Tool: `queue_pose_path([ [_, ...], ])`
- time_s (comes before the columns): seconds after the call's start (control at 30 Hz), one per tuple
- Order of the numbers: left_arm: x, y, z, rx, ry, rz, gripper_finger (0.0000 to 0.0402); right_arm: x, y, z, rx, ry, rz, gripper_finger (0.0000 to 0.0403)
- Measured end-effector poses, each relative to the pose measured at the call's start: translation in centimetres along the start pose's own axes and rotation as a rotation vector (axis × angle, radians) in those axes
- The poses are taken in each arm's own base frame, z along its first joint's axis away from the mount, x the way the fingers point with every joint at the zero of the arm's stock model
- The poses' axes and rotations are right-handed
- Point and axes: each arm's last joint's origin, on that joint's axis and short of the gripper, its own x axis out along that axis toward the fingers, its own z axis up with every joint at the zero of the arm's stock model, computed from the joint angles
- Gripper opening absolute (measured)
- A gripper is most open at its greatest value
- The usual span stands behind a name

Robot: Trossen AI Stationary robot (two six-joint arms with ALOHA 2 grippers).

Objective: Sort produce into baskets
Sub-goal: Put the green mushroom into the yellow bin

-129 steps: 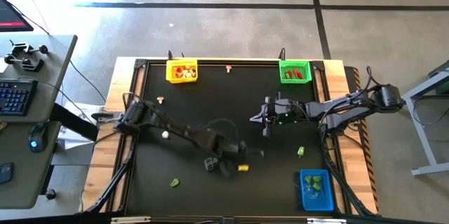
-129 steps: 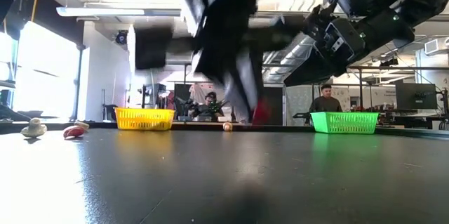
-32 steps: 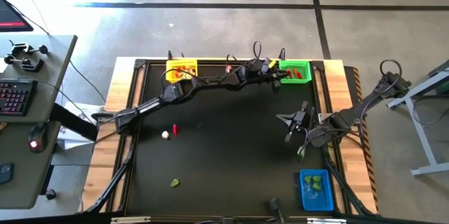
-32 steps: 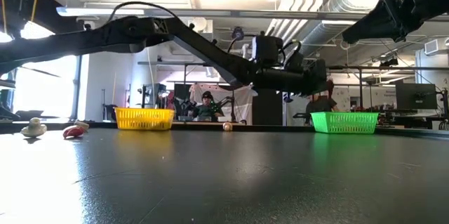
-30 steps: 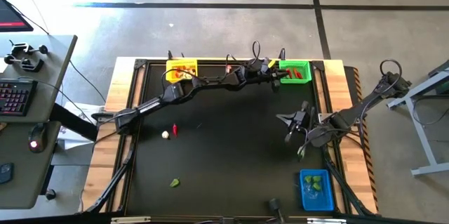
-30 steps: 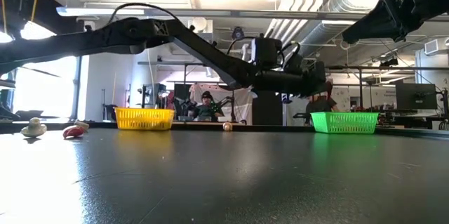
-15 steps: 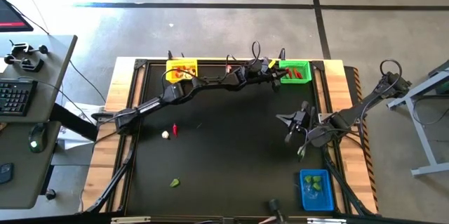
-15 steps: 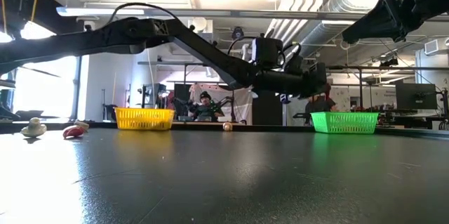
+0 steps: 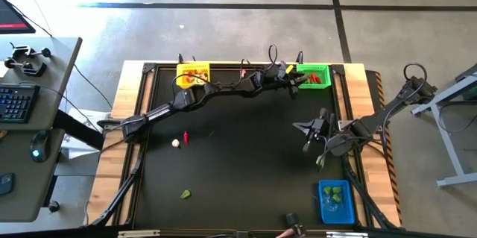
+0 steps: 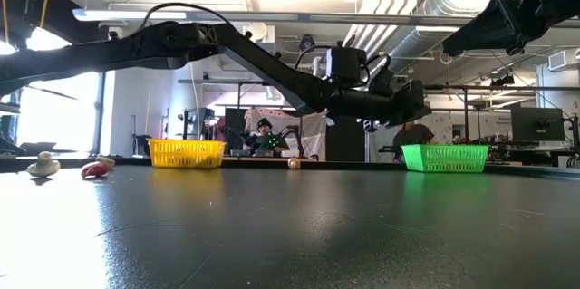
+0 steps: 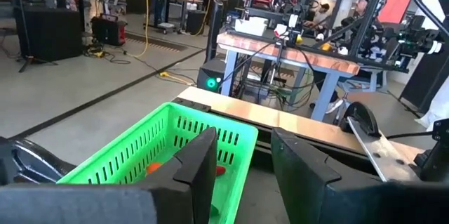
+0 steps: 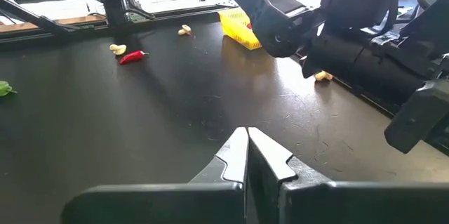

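Counting from the green basket (image 9: 313, 76): you have three baskets, yellow basket (image 9: 193, 74) along the same edge, blue basket (image 9: 335, 201) at the opposite edge. Your left gripper (image 11: 242, 157) hangs over the green basket's rim, fingers apart, empty. Right gripper (image 12: 247, 155) waits between green and blue, fingers together. One red chilli (image 9: 185, 138) lies loose well away.

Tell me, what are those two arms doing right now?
Left gripper over green basket, jaws open, nothing between them. Right gripper shut, empty, waiting mid-table. Red chilli and white bulb unsorted. Nothing in the way.
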Motion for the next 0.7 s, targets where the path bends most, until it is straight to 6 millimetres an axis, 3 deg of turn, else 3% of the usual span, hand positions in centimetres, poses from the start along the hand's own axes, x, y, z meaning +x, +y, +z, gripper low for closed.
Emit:
queue_pose_path([
  [0.17, 0.0, -0.4, 0.2, 0.004, -0.029, 0.000, 0.0109, 0.0, 0.0, 0.0, 0.000, 0.002, 0.005, 0.0000],
  [0.4, 0.0, -2.7, 1.7, 0.070, -0.087, -0.074, 0.0009, 0.0, 0.1, 0.0, 0.001, 0.012, 0.023, 0.0000],
  [0.7, -0.3, -4.7, -0.3, -0.026, -0.075, -0.143, 0.0000, -0.1, 0.1, 0.0, 0.032, 0.026, 0.056, 0.0000],
])
